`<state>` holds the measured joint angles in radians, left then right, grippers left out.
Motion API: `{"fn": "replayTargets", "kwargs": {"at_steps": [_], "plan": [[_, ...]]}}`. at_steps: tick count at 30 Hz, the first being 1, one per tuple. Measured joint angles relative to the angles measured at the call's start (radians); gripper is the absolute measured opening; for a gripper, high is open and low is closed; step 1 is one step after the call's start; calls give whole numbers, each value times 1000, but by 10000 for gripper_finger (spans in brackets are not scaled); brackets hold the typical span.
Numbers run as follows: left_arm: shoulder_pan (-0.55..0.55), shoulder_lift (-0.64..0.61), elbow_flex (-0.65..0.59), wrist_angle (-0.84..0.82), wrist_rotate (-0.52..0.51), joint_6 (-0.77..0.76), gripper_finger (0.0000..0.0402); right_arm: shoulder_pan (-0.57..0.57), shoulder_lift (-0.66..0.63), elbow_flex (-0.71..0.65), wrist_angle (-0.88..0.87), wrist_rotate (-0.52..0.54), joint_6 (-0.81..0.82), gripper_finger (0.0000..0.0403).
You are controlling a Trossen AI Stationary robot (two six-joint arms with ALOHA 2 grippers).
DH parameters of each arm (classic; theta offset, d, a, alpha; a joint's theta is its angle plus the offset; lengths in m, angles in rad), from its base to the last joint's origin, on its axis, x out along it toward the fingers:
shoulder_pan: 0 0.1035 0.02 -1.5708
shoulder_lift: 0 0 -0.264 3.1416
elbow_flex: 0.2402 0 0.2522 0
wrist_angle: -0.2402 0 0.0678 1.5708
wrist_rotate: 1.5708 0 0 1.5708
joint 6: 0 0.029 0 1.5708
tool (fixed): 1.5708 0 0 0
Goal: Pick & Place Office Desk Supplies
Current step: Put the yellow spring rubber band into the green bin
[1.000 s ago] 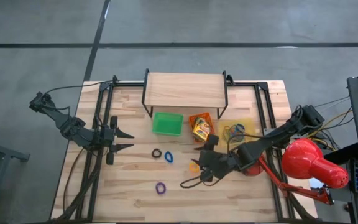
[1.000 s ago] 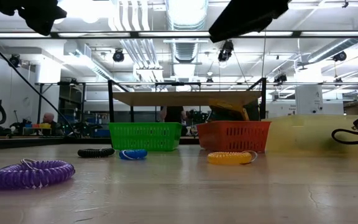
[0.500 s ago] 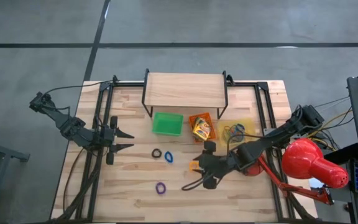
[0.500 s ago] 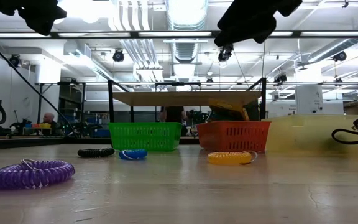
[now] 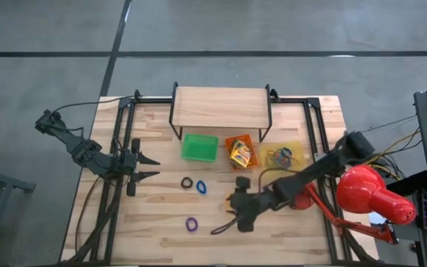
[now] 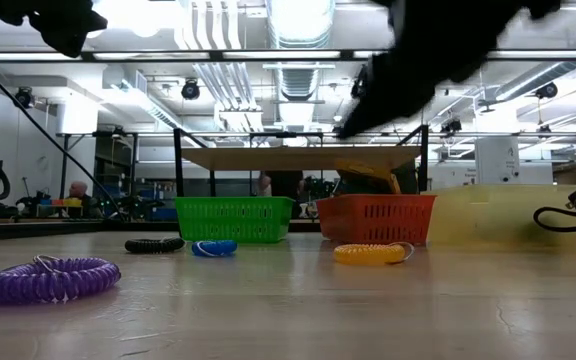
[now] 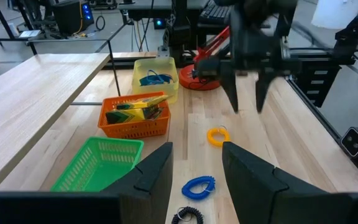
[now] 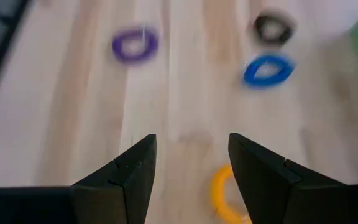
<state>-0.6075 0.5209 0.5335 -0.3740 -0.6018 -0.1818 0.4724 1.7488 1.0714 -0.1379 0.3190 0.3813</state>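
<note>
At the left of the high view the left arm lies stretched along the table edge, its left gripper (image 5: 148, 167) parted and empty. Centre frame lie the black loop (image 5: 187, 182), blue loop (image 5: 201, 187) and purple loop (image 5: 191, 223). Right of them the right arm reaches in diagonally, its right gripper (image 8: 190, 168) about half open and empty above the orange loop (image 8: 227, 193).

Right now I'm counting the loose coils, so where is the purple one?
In the high view the purple coil lies alone on the bare table, nearer the front edge than the black coil and blue coil.
</note>
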Motion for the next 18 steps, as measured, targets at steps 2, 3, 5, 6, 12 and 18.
{"fn": "replayTargets", "kwargs": {"at_steps": [2,3,5,6,12,18], "plan": [[0,0,0,-3,0,0,141,0,45,-1,1,-18,0,199],[0,0,0,-6,0,0,141,0,63,-1,2,-22,1,199],[0,0,0,-8,0,0,141,-4,87,0,6,-24,1,199],[0,0,0,-10,0,0,141,-6,97,0,6,-25,0,199],[0,0,0,-24,0,0,141,-12,123,0,7,-32,35,199],[0,0,0,-24,0,0,141,-14,147,0,-20,-36,172,199]]}}
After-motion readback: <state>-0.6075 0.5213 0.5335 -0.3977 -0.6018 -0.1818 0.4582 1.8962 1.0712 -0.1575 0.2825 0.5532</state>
